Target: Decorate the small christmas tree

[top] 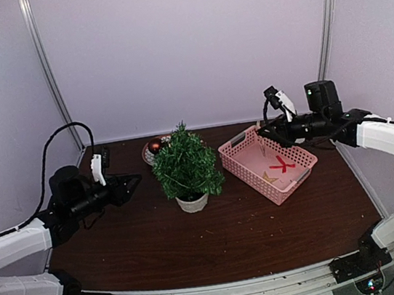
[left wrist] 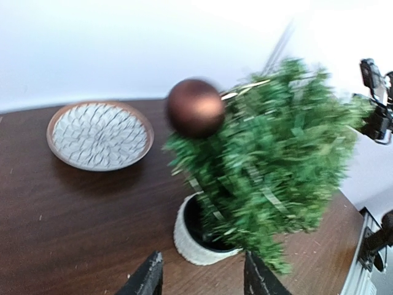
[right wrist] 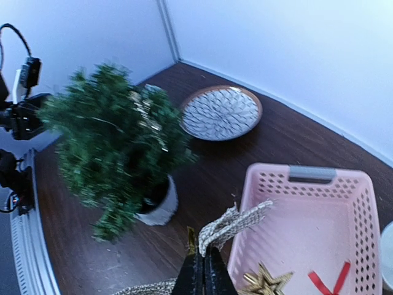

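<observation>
Draping the glittery cord (right wrist: 236,220) over the small christmas tree (top: 185,165) looks like the step in hand. To do it well: lift the cord clear of the pink basket (right wrist: 255,203), come in above the crown, and lay it across the upper branches without nudging the pot. Tree stands mid-bench (top: 268,233), between plate (left wrist: 52,132) and basket, with 1 brown bauble (left wrist: 195,107) on it.

Right tool (right wrist: 206,258): fully closed, pinching the cord. Left tool (left wrist: 199,273): about half open, empty, near the tree, touching nothing.
</observation>
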Motion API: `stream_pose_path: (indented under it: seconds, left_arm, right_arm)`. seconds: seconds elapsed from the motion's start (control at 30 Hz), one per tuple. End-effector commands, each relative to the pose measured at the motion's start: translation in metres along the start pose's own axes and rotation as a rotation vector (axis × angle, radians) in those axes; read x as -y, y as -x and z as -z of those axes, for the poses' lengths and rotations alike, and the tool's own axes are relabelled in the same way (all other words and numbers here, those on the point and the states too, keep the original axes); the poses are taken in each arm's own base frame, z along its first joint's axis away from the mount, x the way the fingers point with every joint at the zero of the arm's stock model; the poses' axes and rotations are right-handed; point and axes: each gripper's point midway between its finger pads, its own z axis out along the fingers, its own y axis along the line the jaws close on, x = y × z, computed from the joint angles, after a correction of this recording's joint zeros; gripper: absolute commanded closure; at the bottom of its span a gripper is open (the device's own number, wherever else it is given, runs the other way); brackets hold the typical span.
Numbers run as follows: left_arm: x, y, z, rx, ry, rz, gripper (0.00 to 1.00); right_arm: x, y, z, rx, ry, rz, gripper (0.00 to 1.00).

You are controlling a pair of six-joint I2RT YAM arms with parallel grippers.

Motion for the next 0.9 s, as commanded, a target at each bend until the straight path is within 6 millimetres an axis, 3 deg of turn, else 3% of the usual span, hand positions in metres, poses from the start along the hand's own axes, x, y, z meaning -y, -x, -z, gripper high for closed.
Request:
stream_pose_path:
  seconds: [0.0,0.23,0.43,0.63,0.87]
  left_arm:
    - [0.054,0.04,0.019,0.117,-0.196,-0.185,0.56]
    - [0.13,0.043,0.034,0.11,-0.419,-0.362,0.57]
    - [0.187,0.031,0.023,0.04,-0.609,-0.368,0.6]
    - [0.23,0.018,0.016,0.007,-0.739,-0.385,0.6]
    - [0.259,0.019,0.017,0.032,-0.833,-0.374,0.6]
  right_arm:
    - [-0.074,0.039,0.018,0.15,0.268,0.101,0.97]
    - [-0.168,0.053,0.035,0.193,0.491,0.228,0.93]
    - [-0.228,0.053,0.041,0.169,0.61,0.326,0.92]
    - [-0.259,0.05,0.041,0.154,0.651,0.393,0.91]
    - [-0.272,0.042,0.033,0.116,0.633,0.46,0.91]
